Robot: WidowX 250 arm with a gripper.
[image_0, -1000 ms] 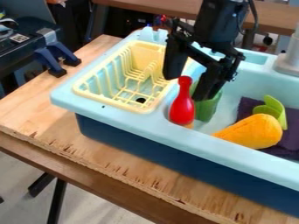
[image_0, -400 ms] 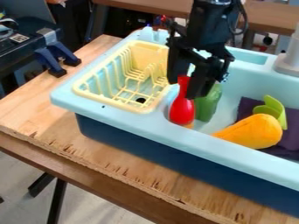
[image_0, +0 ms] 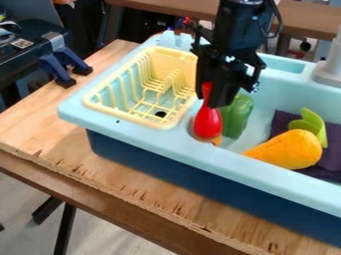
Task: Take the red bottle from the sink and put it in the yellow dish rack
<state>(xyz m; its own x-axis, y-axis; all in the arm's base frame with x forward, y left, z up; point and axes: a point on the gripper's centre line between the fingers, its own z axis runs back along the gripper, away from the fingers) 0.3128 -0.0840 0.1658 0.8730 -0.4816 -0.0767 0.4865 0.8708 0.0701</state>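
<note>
The black gripper (image_0: 208,98) hangs at the upper middle, over the sink's left end, its fingers closed around the narrow neck of a red bowling-pin-shaped toy (image_0: 208,123). The red toy is upright, with its wide end down, beside the divider between rack and basin. An orange patch (image_0: 216,141) shows on its lower part. Behind and right of the red toy is a green pepper-like toy (image_0: 236,117), partly hidden by the gripper.
A yellow dish rack (image_0: 97,101) sits left of the gripper. In the light blue sink (image_0: 266,172), an orange carrot-like toy (image_0: 289,149) with green leaves (image_0: 310,124) lies by a dark purple cloth (image_0: 331,158). A grey faucet base (image_0: 328,72) stands at the right.
The gripper's fingers have come together on the red toy's neck, and the wrist has turned. The red toy has risen slightly, showing more of the orange patch on its lower part.
</note>
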